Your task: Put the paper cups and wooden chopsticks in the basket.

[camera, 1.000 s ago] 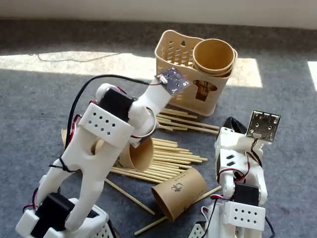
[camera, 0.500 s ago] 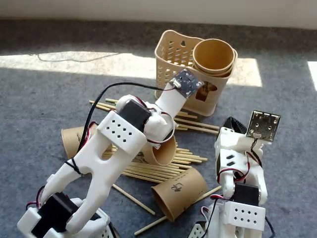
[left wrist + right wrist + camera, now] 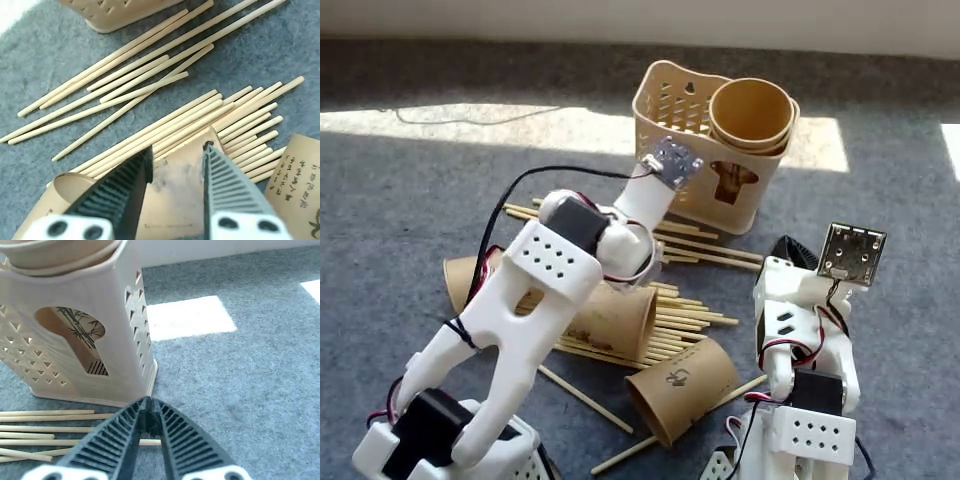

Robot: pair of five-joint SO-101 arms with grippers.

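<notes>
The tan basket (image 3: 692, 160) stands at the back with paper cups (image 3: 752, 112) stacked in its top. My left gripper (image 3: 176, 152) is open, its fingers standing over the side of a paper cup (image 3: 172, 200) that lies on a pile of wooden chopsticks (image 3: 240, 125). That cup (image 3: 615, 318) shows under the left arm in the high view. A printed cup (image 3: 685, 385) lies nearer the front, and another cup (image 3: 460, 282) lies to the left. More chopsticks (image 3: 705, 248) lie by the basket's foot. My right gripper (image 3: 148, 415) is shut and empty, low before the basket (image 3: 75, 355).
The floor is grey carpet. Loose chopsticks (image 3: 585, 398) stretch toward the front between the two arm bases. The right arm (image 3: 810, 340) stands folded at the front right. A black cable (image 3: 540, 180) loops over the left arm. Open carpet lies right of the basket.
The left arm swung right toward the basket, then drew back and lowered. The cup under it shifted and now lies on its side on the chopsticks. The right arm stayed still.
</notes>
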